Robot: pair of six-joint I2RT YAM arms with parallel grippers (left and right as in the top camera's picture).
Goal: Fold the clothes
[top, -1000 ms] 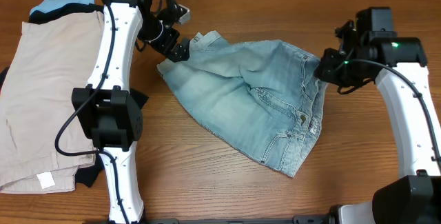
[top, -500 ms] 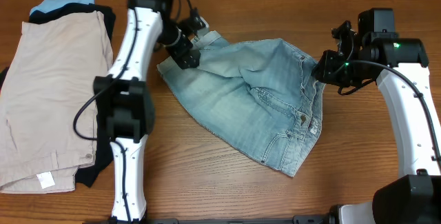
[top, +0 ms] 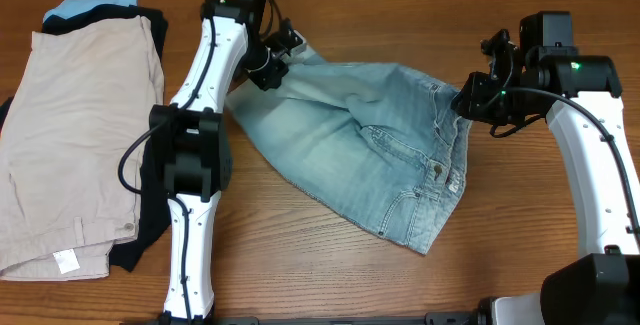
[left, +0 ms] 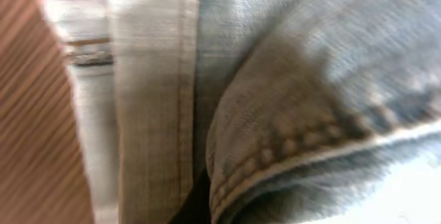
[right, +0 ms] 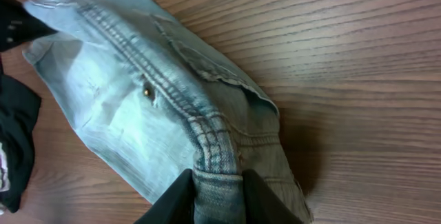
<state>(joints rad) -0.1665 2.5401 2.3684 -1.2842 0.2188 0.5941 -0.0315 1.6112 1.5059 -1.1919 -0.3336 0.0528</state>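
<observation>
The faded light blue denim shorts (top: 370, 155) lie rumpled and spread flat on the brown wood-grain table (top: 290, 255), between the two arms; the left gripper (top: 268, 68) is clenched on the pale, stitched leg hem at the far corner; the right gripper (right: 218, 195) pinches the thick, ridged waistband.

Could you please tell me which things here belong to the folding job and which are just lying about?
Part of the job:
denim shorts
left gripper, shut on their leg hem
right gripper, clamped on their waistband

Just lying about:
beige shorts
black garment under them
light blue cloth at the far corner
</observation>
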